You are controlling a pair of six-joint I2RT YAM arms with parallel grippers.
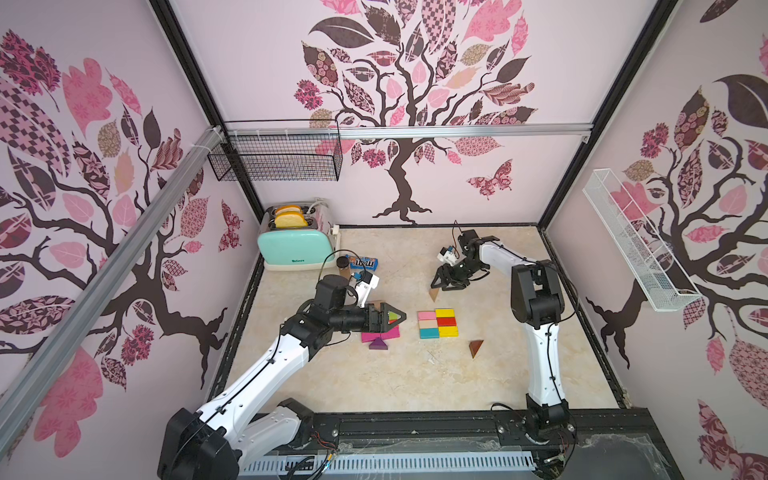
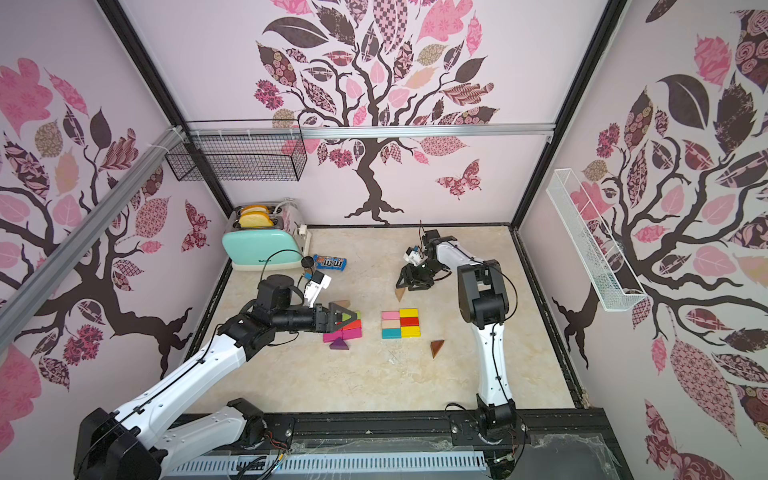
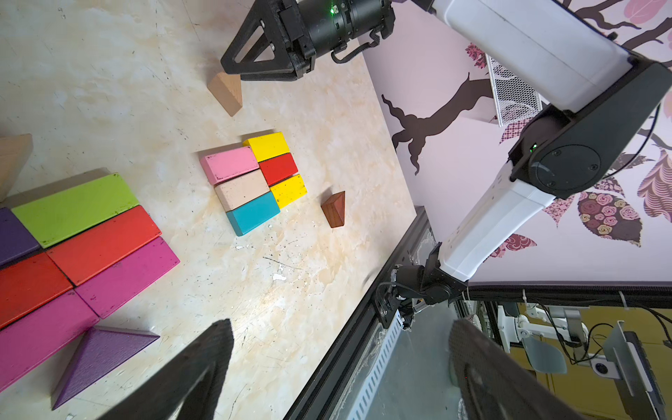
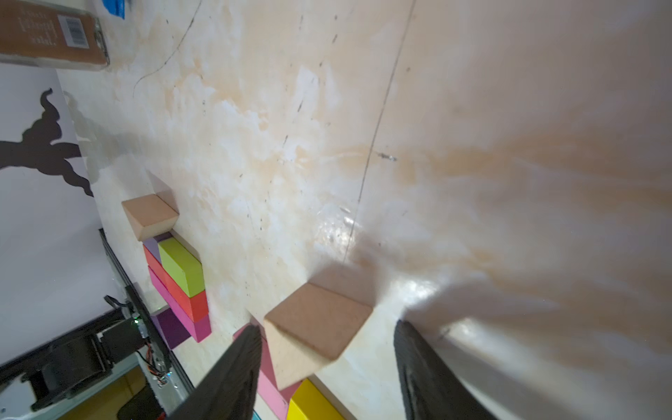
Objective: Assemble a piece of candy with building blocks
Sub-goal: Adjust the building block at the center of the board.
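Six building blocks (image 1: pixel 437 323) in pink, tan, teal, yellow and red lie packed in a rectangle mid-table, also in the left wrist view (image 3: pixel 254 182). A tan triangle (image 1: pixel 434 294) rests just behind them. My right gripper (image 4: pixel 327 325) is open around this triangle (image 4: pixel 316 323); one finger is close beside it and the other stands clear. Further left lie green (image 3: pixel 74 207), red, magenta and purple blocks and a purple triangle (image 1: pixel 378 344). My left gripper (image 1: pixel 397 318) hovers open over their right end and holds nothing (image 3: pixel 340 327). A brown triangle (image 1: pixel 476 347) lies alone at the front right.
A mint toaster (image 1: pixel 293 245) with toast stands at the back left. A blue M&M's packet (image 1: pixel 363 262) and a black-capped jar (image 1: pixel 343 266) are beside it. A black wire basket (image 1: pixel 276 156) and a white one (image 1: pixel 636 241) hang on the walls.
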